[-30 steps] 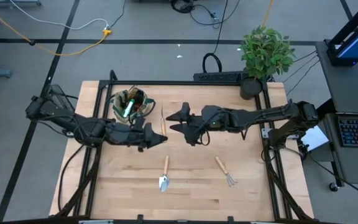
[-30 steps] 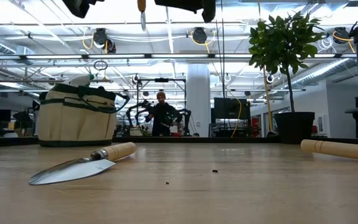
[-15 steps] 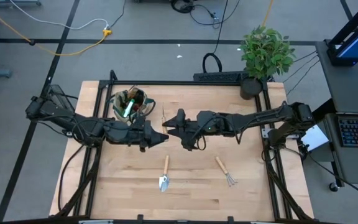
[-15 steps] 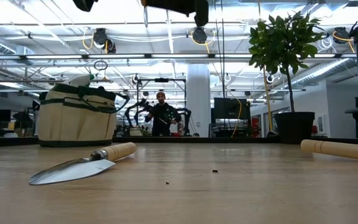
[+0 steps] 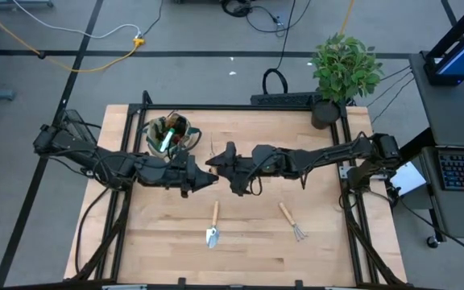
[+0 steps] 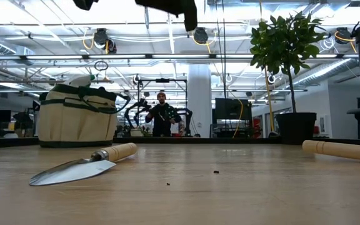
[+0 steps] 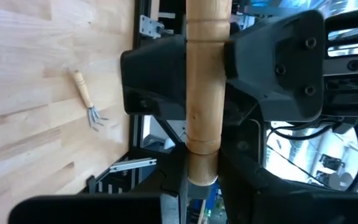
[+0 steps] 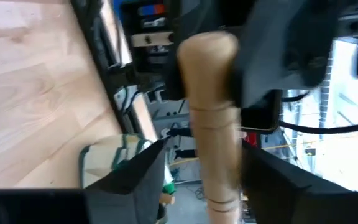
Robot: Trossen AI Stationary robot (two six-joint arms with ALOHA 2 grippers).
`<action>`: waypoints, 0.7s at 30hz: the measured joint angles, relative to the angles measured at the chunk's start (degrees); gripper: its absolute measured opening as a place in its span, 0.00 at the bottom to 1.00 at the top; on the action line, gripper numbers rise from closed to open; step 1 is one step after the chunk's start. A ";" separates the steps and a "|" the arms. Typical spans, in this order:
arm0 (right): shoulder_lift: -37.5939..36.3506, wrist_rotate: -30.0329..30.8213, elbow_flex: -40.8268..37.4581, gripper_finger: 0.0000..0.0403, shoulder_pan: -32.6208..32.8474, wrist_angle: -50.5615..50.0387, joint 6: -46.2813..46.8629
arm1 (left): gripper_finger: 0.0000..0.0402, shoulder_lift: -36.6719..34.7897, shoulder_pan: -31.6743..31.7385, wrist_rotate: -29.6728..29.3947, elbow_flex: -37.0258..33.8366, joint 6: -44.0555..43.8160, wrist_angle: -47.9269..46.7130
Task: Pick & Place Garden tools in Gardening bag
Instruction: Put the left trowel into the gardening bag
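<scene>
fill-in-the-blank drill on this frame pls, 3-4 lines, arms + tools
The left claw is shut on a tool with a ____ handle.
The right claw meets the left claw above the ____ of the table.
On the table lie a trowel and a ____.
The gardening bag stands on the side of the ____ arm.

Missing words: wooden; middle; fork rake; left

Robotics lab or workshop: grey floor crossed by a yellow cable (image 5: pixel 71 50), wooden table (image 5: pixel 151 242) on a black frame, exposed ceiling pipes and lamps (image 6: pixel 199 34), monitors, keyboard (image 5: pixel 461 171), another robot rig (image 6: pixel 136 109) behind.
</scene>
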 joint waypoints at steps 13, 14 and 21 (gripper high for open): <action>0.00 0.61 -0.04 0.15 0.02 1.71 2.74 | 0.16 -0.14 1.24 0.73 0.00 -0.37 0.32; 0.00 0.63 -0.04 0.15 0.02 1.62 3.17 | 0.16 -0.14 1.24 0.70 0.00 0.20 0.30; 0.09 2.80 -0.04 0.15 0.00 1.46 6.81 | 0.37 -0.17 1.28 0.28 0.04 15.53 0.11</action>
